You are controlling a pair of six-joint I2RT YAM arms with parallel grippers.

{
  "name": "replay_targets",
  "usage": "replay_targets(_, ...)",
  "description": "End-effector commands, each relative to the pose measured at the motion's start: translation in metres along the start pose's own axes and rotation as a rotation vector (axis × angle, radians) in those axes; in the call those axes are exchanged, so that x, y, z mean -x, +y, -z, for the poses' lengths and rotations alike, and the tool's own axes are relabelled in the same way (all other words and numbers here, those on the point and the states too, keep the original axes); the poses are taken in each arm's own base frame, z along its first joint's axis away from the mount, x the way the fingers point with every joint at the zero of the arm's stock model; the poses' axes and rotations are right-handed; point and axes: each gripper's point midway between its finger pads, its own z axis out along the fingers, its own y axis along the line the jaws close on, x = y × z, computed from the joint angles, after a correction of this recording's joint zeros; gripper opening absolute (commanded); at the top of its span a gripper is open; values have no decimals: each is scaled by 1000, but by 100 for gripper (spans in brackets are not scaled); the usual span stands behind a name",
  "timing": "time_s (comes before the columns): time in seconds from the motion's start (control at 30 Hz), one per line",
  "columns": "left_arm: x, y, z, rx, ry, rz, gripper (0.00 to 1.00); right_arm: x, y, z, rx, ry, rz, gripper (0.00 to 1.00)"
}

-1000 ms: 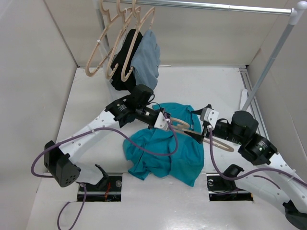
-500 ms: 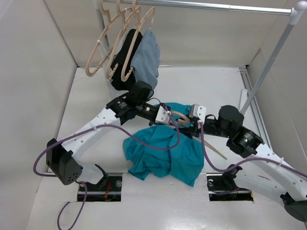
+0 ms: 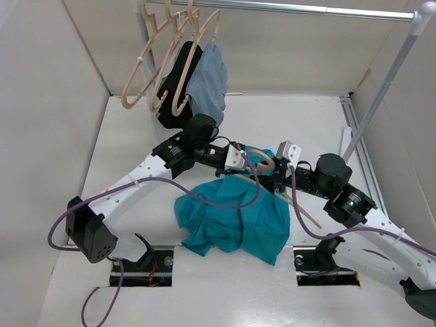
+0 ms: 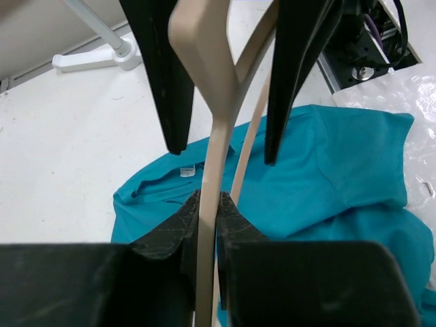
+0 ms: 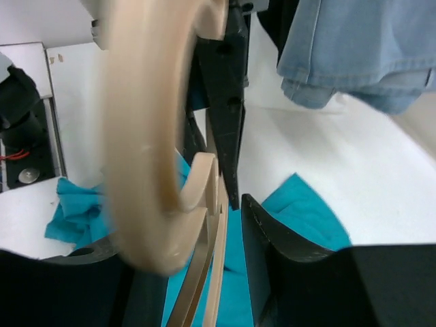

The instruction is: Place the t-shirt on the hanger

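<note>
Beige, one hanger [image 4: 208, 170] pinched by left end effector [image 4: 208, 206] over one t-shirt [image 4: 327, 177].

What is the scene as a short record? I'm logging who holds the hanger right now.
left gripper: shut on the hanger
right gripper: open, fingers straddling the hanger
hanger: held up above the t-shirt
t-shirt: crumpled on the table, white neck label showing
task state: t-shirt not yet on the hanger

the hanger [image 5: 139, 136] — hook blurred, cropped
</note>
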Motion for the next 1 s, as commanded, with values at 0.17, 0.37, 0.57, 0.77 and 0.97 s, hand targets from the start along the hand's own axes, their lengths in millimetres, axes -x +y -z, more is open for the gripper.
replay_targets(0.17,31,-5,7,1,-80,-5,0,-6,-42,19,-262,84,-34,55)
replay_targets(0.37,29,-8,5,-10,-82,2,0,1,-38,41,-243,163,31,92)
replay_targets(0.57,18,1,8,36,-41,-5,0,-19,-20,55,-148,349,-8,91)
replay_targets(0.77,10,-5,9,12,-12,-30,0,-26,-13,72,-147,428,-61,84)
replay_targets(0.97,10,-7,10,-6,-7,-75,0,-19,-16,76,-171,415,-52,64)
